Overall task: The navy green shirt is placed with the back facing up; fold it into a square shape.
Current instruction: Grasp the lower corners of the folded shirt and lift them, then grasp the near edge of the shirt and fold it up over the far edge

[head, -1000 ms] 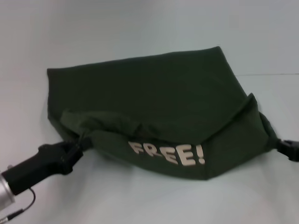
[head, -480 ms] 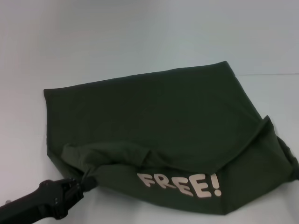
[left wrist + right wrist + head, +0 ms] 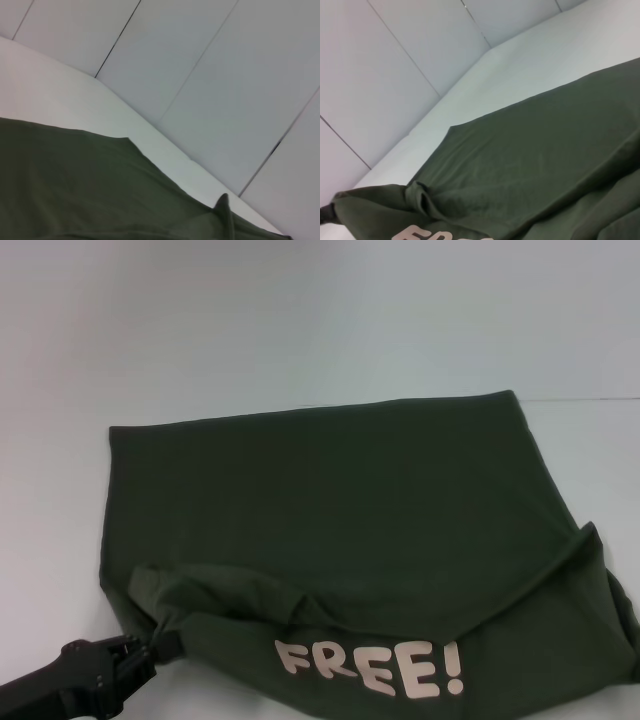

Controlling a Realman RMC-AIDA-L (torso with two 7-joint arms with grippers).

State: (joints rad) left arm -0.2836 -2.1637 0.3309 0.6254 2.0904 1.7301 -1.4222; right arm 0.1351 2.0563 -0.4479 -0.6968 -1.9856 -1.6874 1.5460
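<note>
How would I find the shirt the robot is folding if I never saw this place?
Look at the white table: the big dark green cloth lying on it is the navy green shirt. Its near edge is turned up, showing cream letters "FREE!", and the left gripper pinches one bunched corner. Nothing else there has writing.

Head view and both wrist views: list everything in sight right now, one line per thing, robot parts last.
navy green shirt: one, dark olive, spread on the table, near edge lifted and turned over.
"FREE!" lettering: one, cream, on the turned-over near edge.
table: one, white, under the shirt.
wall panels: pale grey, behind the table.
left gripper: one, black, shut on the shirt's bunched near-left corner.
right gripper: not in view.
</note>
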